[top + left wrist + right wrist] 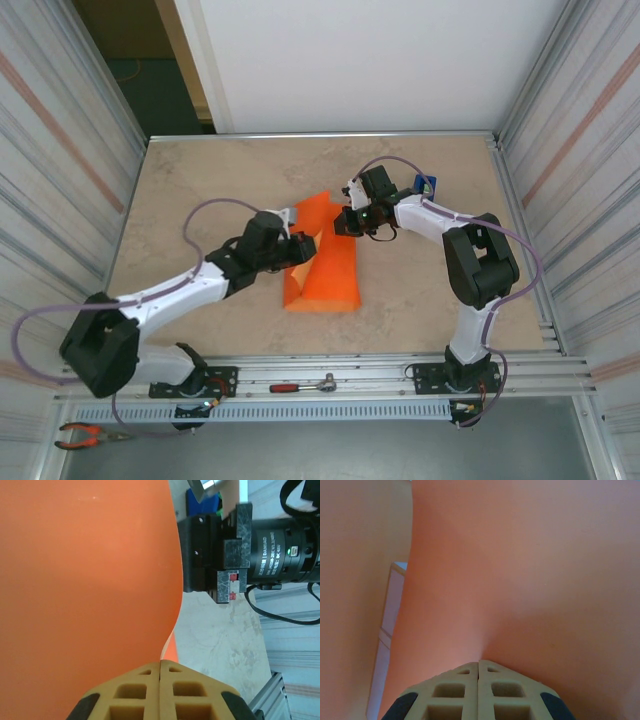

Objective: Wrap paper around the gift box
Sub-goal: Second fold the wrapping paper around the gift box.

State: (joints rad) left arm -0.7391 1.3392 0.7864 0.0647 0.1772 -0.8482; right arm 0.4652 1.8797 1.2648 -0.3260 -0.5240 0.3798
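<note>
Over table, L pincer, R pincer both nipping paper, R wrist cam adds prob. gift box

This looks like a robot lab or a workshop. A left arm and a right arm are bolted to a metal rail at the near edge of a tan table. Ribbed grey walls stand on both sides. A wrench with a red handle lies on the rail. Pliers with orange handles lie by the near left corner.
</note>
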